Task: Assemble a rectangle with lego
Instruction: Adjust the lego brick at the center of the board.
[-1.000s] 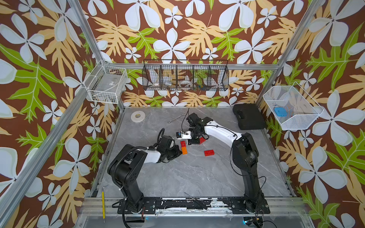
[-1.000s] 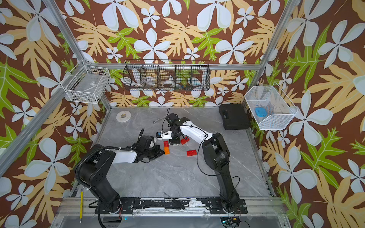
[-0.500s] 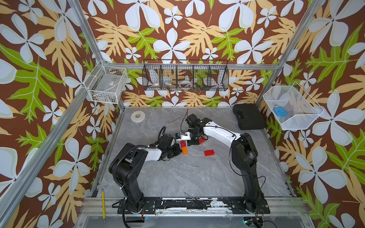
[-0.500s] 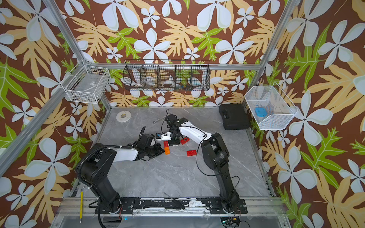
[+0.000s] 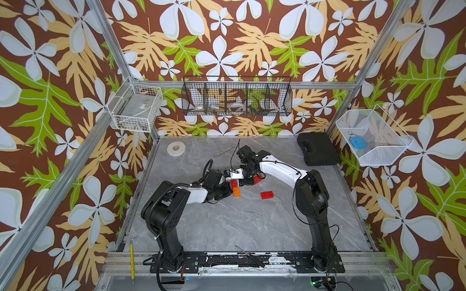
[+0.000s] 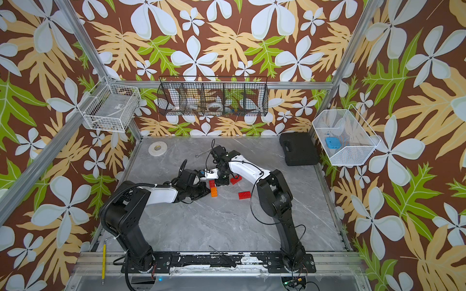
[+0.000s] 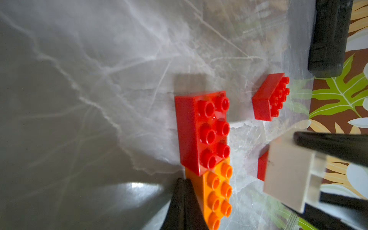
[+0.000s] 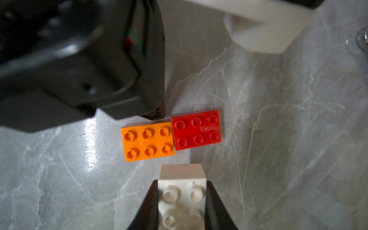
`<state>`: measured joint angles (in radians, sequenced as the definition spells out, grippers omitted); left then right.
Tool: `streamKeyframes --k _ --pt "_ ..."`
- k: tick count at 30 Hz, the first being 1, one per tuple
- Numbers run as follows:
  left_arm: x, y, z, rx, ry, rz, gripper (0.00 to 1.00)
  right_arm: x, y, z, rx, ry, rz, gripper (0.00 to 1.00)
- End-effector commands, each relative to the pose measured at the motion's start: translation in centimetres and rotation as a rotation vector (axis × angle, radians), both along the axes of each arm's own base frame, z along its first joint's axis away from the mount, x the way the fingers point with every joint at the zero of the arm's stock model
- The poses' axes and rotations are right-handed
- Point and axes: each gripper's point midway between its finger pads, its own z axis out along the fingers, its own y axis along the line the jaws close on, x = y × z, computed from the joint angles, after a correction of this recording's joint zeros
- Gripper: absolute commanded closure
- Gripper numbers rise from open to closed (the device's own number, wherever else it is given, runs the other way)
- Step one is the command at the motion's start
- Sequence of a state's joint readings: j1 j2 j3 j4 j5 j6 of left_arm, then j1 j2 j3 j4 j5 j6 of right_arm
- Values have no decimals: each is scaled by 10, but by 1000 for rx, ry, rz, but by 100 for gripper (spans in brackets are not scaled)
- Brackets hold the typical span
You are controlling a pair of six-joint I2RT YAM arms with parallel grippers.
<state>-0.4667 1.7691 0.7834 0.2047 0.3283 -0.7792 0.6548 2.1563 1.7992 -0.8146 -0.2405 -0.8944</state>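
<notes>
Studs up on the grey marble table [image 5: 239, 226], an orange brick [image 8: 147, 141] and a red brick [image 8: 196, 129] of the lego sit butted end to end – six studs each, slightly out of line. Just beside the orange brick, the right gripper [image 8: 182, 184] clamps a white brick [image 8: 182, 199]. The left gripper [image 7: 182, 182], jaws pressed together, touches the orange brick's long side. A spare red brick [image 5: 266, 195] and a second spare red brick [image 5: 257, 179] lie nearby – apart from it.
</notes>
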Motion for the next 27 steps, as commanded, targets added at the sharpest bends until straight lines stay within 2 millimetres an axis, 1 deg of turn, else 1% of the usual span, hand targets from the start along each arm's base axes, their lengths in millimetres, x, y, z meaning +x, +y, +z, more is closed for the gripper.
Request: streamKeyframes --k 1,5,11,18,23,27 --pt "-8 6 -2 32 12 -5 98 -5 1 -3 5 25 -2 100" --pt "-16 12 -1 40 12 1 98 -5 -4 -5 -13 18 0 100" --pt "-23 19 2 46 4 16 98 -3 -22 -16 -51 11 -23 100" --pt "-33 24 2 43 6 25 98 -4 -23 -28 -60 27 -33 100" --pt "-41 31 1 49 8 37 98 -1 -18 -29 -48 32 -36 100" --pt "-45 34 2 53 5 38 98 1 -19 -32 -59 30 -31 100"
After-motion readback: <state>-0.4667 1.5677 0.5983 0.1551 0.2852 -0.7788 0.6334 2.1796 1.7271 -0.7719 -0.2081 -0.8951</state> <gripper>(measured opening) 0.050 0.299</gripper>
